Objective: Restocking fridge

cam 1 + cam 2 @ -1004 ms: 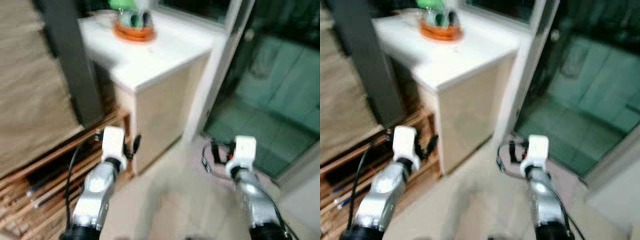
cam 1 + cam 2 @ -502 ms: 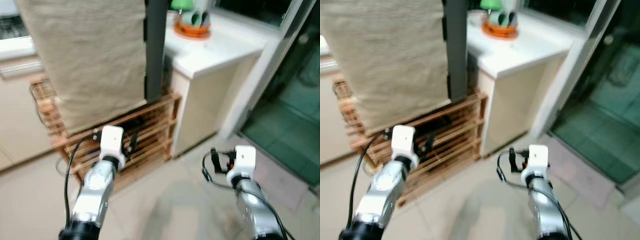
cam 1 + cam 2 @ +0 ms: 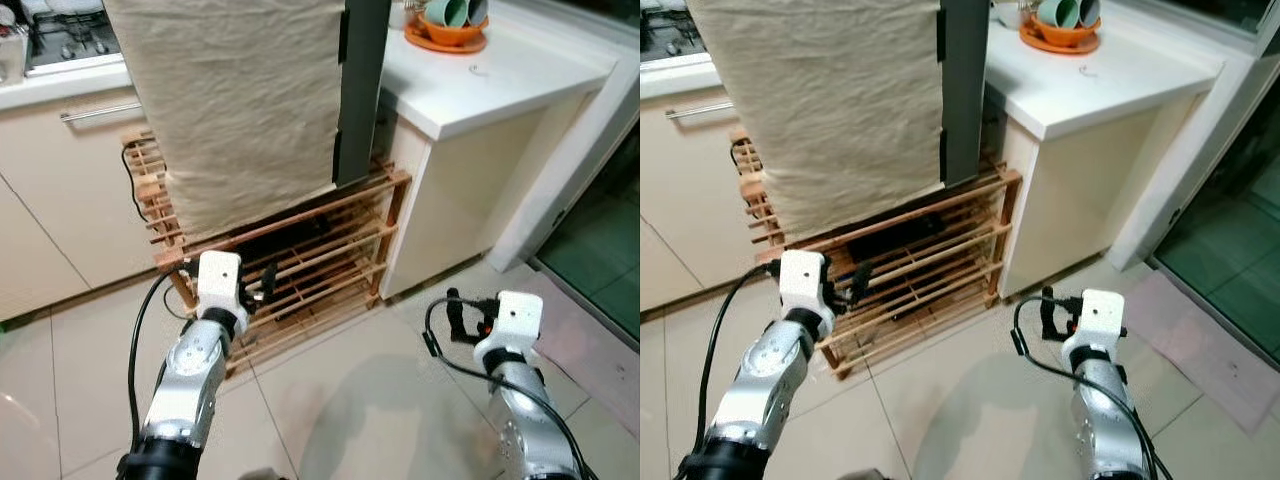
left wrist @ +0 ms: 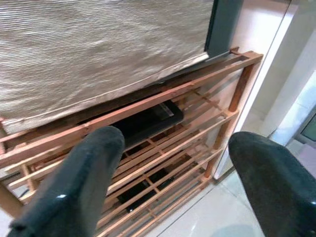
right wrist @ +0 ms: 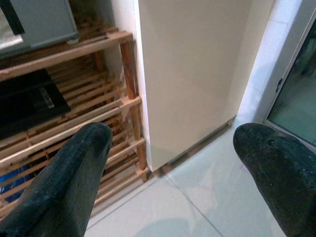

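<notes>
I'm seeing the left gripper [image 4: 170,180] holding its fingers [image 4: 81,190] spread wide on nothing, facing the wooden slatted rack [image 3: 300,270] under the cloth-draped fridge [image 3: 240,100]. The right gripper [image 5: 173,173] is also hanging empty with fingers [image 5: 74,173] wide apart, pointing at the white bench [image 3: 490,90] cabinet carrying an orange bowl of cups [image 3: 447,22]. I'm reading no labels or writing anywhere.

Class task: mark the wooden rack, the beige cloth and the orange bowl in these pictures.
wooden rack [image 3: 330,262], left eye view, on its middle slats.
beige cloth [image 3: 235,95], left eye view, on its middle.
orange bowl [image 3: 447,34], left eye view, on its front wall.
</notes>
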You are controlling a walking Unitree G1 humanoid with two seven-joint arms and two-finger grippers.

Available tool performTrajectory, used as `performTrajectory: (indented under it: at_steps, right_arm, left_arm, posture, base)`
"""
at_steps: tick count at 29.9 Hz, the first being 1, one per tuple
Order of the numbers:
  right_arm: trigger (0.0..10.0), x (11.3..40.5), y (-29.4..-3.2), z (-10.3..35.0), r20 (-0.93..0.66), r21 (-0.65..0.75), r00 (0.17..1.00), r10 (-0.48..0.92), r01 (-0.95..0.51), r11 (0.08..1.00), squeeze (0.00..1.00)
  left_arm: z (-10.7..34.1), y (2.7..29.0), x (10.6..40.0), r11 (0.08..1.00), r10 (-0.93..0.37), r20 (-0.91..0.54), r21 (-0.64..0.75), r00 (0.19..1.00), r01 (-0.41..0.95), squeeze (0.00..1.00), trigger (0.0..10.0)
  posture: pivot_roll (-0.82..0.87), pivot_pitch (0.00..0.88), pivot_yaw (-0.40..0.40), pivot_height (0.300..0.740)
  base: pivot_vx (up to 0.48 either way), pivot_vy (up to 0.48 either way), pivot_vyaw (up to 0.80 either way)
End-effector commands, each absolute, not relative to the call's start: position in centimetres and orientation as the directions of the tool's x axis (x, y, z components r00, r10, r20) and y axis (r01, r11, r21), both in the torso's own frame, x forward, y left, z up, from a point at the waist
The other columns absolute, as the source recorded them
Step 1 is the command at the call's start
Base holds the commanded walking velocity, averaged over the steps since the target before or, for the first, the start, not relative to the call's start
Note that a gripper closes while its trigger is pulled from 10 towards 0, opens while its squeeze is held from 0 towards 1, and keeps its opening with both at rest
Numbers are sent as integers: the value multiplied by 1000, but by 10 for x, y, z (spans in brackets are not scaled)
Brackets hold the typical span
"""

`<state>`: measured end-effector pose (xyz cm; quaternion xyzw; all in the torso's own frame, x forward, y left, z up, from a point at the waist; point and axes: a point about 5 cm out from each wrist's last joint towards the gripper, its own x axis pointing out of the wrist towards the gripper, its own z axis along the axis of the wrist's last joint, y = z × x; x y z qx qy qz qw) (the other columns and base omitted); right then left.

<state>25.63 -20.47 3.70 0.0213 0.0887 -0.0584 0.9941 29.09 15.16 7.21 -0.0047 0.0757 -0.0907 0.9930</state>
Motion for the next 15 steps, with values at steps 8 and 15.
performTrajectory:
  at_steps: [8,15]
  right_arm:
    - [10000,264,-207,45,-144,33,979,-142,148,988,1000]
    - [10000,265,-205,47,-139,15,978,-154,158,987,1000]
  left_arm:
    - [71,153,292,984,-179,-145,-18,973,179,1000,10000]
    - [69,151,293,980,-195,-151,-7,969,197,1000,10000]
  posture:
    - [-14,0,-7,740]
    - [-19,0,-5,740]
  base:
    - [0,0,0]
    - [0,0,0]
